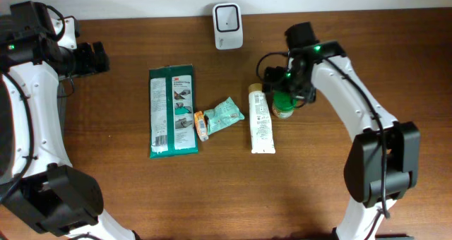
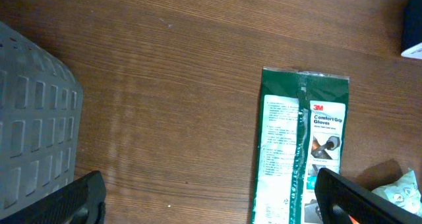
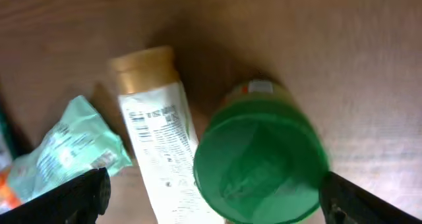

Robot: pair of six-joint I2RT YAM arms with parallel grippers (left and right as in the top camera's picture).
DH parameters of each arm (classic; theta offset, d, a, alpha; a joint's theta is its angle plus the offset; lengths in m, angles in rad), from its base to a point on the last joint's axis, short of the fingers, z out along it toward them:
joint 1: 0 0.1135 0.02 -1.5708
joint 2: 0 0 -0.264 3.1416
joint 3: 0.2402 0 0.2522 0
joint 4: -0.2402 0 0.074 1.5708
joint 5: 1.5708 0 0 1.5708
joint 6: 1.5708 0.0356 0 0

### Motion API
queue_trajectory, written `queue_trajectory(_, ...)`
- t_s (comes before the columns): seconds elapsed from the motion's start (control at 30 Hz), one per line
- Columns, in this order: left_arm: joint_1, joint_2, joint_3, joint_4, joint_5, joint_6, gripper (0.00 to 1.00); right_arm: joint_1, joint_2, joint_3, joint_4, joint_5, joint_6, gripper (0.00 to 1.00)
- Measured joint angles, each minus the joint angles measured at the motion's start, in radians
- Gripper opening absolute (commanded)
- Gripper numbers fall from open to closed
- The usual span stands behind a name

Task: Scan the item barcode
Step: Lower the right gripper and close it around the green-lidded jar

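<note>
Nearest the robot, the tube (image 1: 260,127) is lying lengthwise on the table (image 1: 212,198), its tan cap pointing toward the far edge. Left of it, a mint packet (image 1: 226,114) and a small orange item (image 1: 201,126) are lying against each other. The green glove pack (image 1: 172,111) is lying flat just beside them, farther left.

A little farther back, the jar (image 3: 260,161) is standing upright just right of the tube's cap, green lid up. The right gripper (image 3: 214,188) is hanging over it with its jaws spread wide, a finger (image 3: 66,201) on either side of the lid, pinching nothing. The other finger is sitting close to the lid's rim, and whether it is touching cannot be told.

Farther back on the left, the left gripper (image 2: 210,191) is hovering well apart from every item, jaws spread wide and empty. Its camera is looking down on the pack and on a grey ribbed panel (image 2: 33,118) at the left.

At the far edge, the white scanner (image 1: 227,25) is standing, well apart from the jar.
</note>
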Motion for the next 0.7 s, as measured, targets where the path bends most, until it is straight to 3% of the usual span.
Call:
queue_trajectory(0.1,0.0,0.0,0.0,0.0,0.0,0.0,0.99,0.021,0.0,-0.013,0.011,0.092,0.129,0.99)
queue_trajectory(0.3,0.0,0.0,0.0,0.0,0.0,0.0,0.99,0.015,0.0,-0.033,0.022,0.146,0.181,0.98)
queue_trajectory(0.53,0.0,0.0,0.0,0.0,0.0,0.0,0.99,0.015,0.0,-0.008,0.029,0.087,0.025,0.98)
queue_trajectory(0.7,0.0,0.0,0.0,0.0,0.0,0.0,0.99,0.015,0.0,0.069,-0.072,0.058,-0.12,0.98)
